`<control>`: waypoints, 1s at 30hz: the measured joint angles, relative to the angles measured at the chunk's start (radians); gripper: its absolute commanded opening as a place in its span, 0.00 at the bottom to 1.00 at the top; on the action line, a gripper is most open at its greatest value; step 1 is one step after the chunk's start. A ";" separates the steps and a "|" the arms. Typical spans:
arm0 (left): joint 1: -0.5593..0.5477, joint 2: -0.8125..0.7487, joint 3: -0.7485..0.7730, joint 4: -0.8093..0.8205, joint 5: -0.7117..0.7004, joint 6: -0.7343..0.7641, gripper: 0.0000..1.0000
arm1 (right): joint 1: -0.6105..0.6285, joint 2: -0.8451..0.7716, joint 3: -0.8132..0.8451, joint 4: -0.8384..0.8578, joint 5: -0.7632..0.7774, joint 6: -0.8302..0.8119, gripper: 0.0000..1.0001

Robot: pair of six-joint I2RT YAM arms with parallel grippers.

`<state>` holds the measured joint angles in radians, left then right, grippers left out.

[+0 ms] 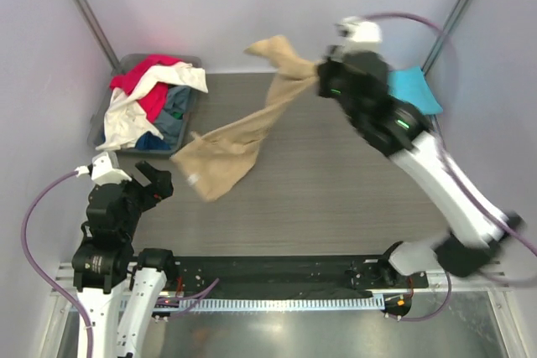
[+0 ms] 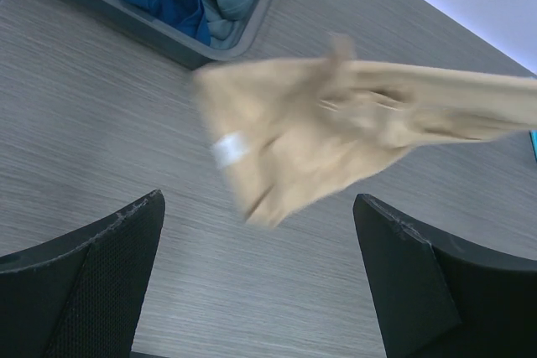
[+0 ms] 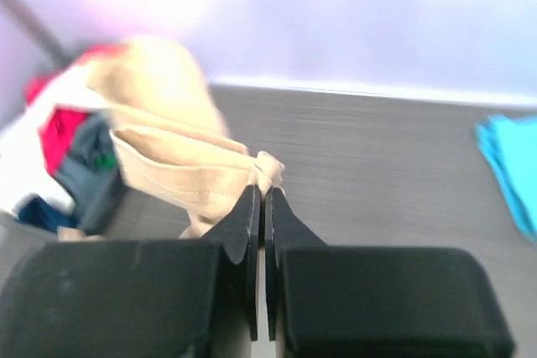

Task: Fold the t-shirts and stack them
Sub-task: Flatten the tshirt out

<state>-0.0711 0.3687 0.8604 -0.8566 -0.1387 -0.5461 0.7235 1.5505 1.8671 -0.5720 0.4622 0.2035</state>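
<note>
The tan t-shirt (image 1: 243, 136) stretches bunched and blurred over the counter (image 1: 336, 190), its long axis slanting from far right to near left. The right pincer (image 1: 321, 73) is clamped on its far end. The left pincer (image 1: 159, 184) gapes empty near the other. A turquoise t-shirt (image 1: 415, 90) lies far right, and other t-shirts (image 1: 147, 98) fill the grey bin (image 1: 127, 62).

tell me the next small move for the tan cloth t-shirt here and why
Probably swing the right gripper with the tan cloth t-shirt on to the right and nearer, while the open left gripper stays where it is. The right gripper is shut on one end of the t-shirt and holds it up, so it hangs twisted over the grey table; spreading it flat likely needs that swing.
</note>
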 measured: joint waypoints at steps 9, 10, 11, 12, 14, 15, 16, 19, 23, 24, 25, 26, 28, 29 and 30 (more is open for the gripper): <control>0.002 0.082 0.005 0.006 0.049 0.001 0.90 | -0.209 -0.544 -1.009 0.141 -0.024 0.304 0.01; 0.002 0.110 0.009 0.008 0.063 0.001 0.89 | -0.208 -0.491 -1.064 0.127 -0.047 0.319 0.01; 0.002 0.152 0.014 0.010 0.087 0.000 0.88 | -0.208 -0.433 -1.124 0.098 -0.072 0.332 0.01; 0.001 0.191 0.020 0.013 0.107 -0.001 0.88 | -0.207 -0.407 -1.167 0.059 -0.092 0.342 0.01; -0.005 0.265 0.024 0.029 0.138 -0.007 0.88 | -0.207 -0.421 -1.196 -0.011 -0.101 0.356 0.01; -0.019 0.304 0.024 0.039 0.148 -0.017 0.86 | -0.207 -0.445 -1.191 -0.013 -0.100 0.357 0.01; -0.035 0.328 0.024 0.048 0.151 -0.024 0.86 | -0.209 -0.473 -1.173 -0.013 -0.097 0.358 0.01; -0.128 0.426 0.026 0.093 0.132 -0.047 0.86 | -0.209 -0.531 -1.104 -0.004 -0.070 0.358 0.01; -0.316 0.639 0.088 0.184 0.078 -0.068 0.89 | -0.211 -0.608 -1.062 0.011 0.004 0.362 0.01; -0.341 0.705 0.109 0.214 0.077 -0.072 0.89 | -0.215 -0.631 -1.062 0.006 0.024 0.365 0.01; -0.359 0.776 0.138 0.255 0.077 -0.075 0.89 | -0.223 -0.654 -1.062 0.005 0.041 0.370 0.01; -0.369 0.849 0.163 0.302 0.077 -0.078 0.89 | -0.234 -0.677 -1.063 0.005 0.058 0.377 0.01; -0.372 0.993 0.218 0.378 0.082 -0.085 0.87 | -0.261 -0.720 -1.068 0.000 0.084 0.398 0.01; -0.372 1.081 0.263 0.416 0.088 -0.092 0.86 | -0.293 -0.748 -1.075 -0.002 0.093 0.420 0.01; -0.373 1.159 0.309 0.446 0.098 -0.097 0.84 | -0.320 -0.770 -1.084 -0.004 0.097 0.438 0.01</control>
<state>-0.4438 1.5280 1.1694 -0.4103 -0.0406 -0.6430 0.4038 0.7803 0.7834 -0.5758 0.5591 0.6418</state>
